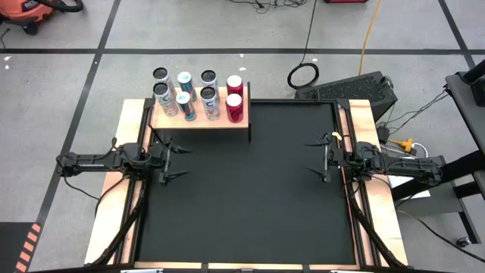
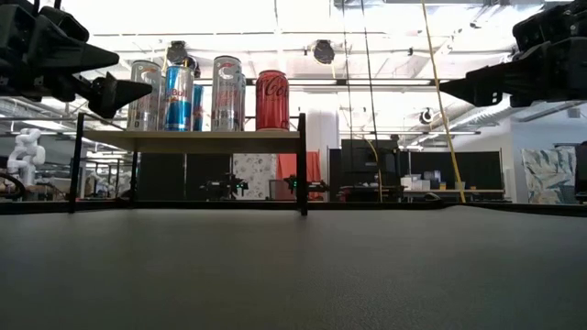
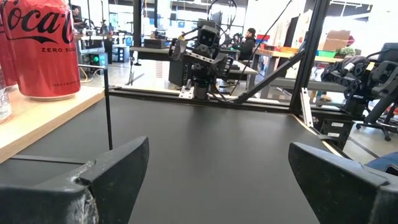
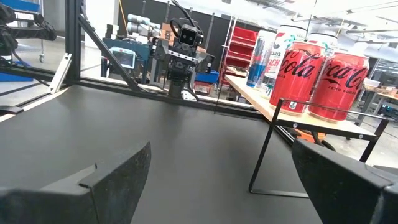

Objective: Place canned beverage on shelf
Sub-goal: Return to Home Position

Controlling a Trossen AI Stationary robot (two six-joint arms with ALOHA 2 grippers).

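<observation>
Black table top (image 1: 250, 205) over grey, tape-lined floor (image 1: 61, 91). Carries the wooden shelf (image 1: 198, 120) at its far left corner, eight cans (image 1: 184, 103) in two rows. Left gripper (image 1: 182, 161) near the shelf, right gripper (image 1: 312, 158) well apart, both spread wide, empty.

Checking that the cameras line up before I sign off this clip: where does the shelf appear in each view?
High view: shelf at the table's far edge, upper left of the picture.
Low view: left of centre, raised on black legs.
Left wrist view: one corner only, bearing a red can.
Right wrist view: board and legs, cans on top.
Shared landmark: a red can at the shelf's end, in all four.
</observation>
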